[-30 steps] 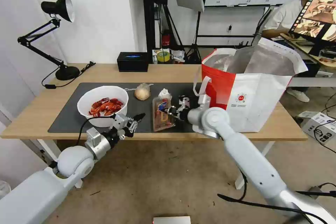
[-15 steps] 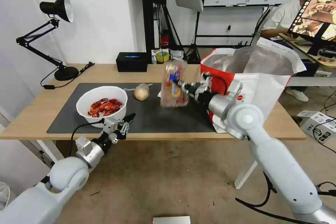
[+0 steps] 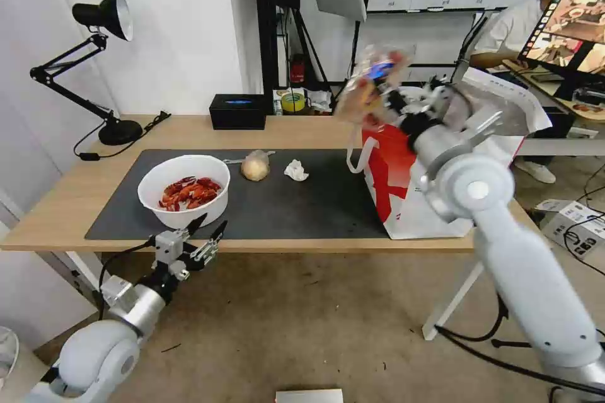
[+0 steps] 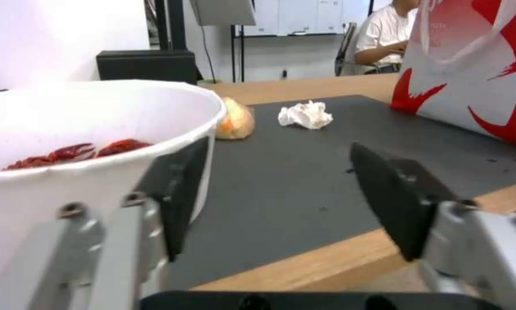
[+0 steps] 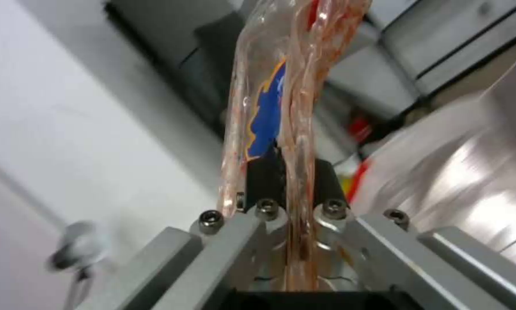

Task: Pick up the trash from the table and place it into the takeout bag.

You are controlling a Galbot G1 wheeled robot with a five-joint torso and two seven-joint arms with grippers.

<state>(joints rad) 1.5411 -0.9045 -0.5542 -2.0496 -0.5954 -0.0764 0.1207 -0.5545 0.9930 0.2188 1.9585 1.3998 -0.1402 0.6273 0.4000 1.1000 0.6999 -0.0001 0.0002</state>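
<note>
While the right tool (image 3: 398, 99) grips the clear tray (image 3: 368, 85) above the takeout bag (image 3: 441, 195), the left tool (image 3: 203, 234) waits open at the desk (image 3: 57, 208) edge.

My arms are smooth pale grey-white tubes with round ball joints. Black cables loop beside both. My left pincer (image 3: 203, 234) has silver metal links and flat black fingers (image 4: 398, 202). My right pincer (image 5: 286, 165) has silver brackets studded with dark hex screws.

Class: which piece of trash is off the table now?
The clear plastic tray, gripped by the right gripper above the takeout bag.
</note>
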